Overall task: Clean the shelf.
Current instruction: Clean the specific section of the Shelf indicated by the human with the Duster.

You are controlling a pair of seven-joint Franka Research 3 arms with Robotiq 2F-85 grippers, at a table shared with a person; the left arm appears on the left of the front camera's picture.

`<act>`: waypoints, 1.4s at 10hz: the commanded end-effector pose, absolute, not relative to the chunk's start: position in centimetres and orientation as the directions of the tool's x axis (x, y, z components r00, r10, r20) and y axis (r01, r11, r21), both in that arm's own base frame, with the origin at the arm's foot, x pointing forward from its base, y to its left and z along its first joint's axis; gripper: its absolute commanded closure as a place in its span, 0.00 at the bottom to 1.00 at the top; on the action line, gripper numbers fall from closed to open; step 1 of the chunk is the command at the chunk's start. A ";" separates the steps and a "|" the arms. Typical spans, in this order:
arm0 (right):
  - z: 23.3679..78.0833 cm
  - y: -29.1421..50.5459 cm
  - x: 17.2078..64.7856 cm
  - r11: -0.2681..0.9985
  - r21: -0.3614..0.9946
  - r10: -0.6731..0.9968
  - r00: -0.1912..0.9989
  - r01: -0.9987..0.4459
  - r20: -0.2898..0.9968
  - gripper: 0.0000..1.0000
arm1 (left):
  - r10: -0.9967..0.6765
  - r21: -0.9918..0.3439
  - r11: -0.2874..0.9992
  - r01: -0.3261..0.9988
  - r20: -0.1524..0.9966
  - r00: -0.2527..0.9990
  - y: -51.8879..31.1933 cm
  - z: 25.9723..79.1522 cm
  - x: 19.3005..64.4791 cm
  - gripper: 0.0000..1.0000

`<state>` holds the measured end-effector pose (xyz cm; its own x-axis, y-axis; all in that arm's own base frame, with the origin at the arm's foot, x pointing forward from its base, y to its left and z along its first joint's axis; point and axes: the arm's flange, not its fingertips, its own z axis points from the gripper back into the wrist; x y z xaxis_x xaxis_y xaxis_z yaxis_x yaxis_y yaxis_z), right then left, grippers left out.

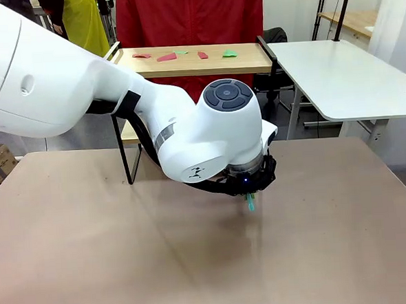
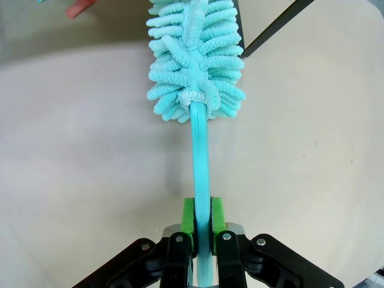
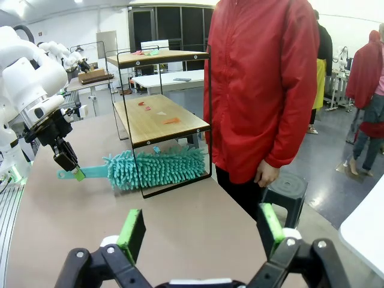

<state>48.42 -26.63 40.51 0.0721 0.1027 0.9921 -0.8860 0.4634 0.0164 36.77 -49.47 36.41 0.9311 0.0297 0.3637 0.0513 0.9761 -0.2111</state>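
Brown tabletop (image 1: 319, 241) lies bare on the near side of the black-framed two-tier wooden shelf (image 3: 162, 117). The left gripper (image 2: 203, 210) pinches a fluffy teal duster (image 2: 195, 60) that reaches under the shelf. The right gripper (image 3: 201, 225) is spread wide, well apart.

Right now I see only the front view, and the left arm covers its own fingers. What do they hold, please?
Observer: The left fingers are shut on the handle of a teal duster.
Operator: Where is its fluffy head?
Observer: Under the lower board of the shelf, low over the table.
Operator: Is the lower board dirty too?
Observer: Yes, small red scraps lie on it.
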 end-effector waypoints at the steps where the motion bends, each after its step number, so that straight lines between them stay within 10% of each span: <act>1: 40.9 -26.5 48.4 0.462 0.009 0.106 0.066 -0.887 0.992 0.00 | 0.045 -0.200 0.979 0.029 0.353 0.935 -49.2 36.2 36.9 0.87; 14: 40.9 -26.5 48.4 0.462 0.009 0.106 0.066 -0.887 0.992 0.00 | 0.108 0.063 0.988 -0.140 0.366 0.924 -36.7 34.4 37.1 0.87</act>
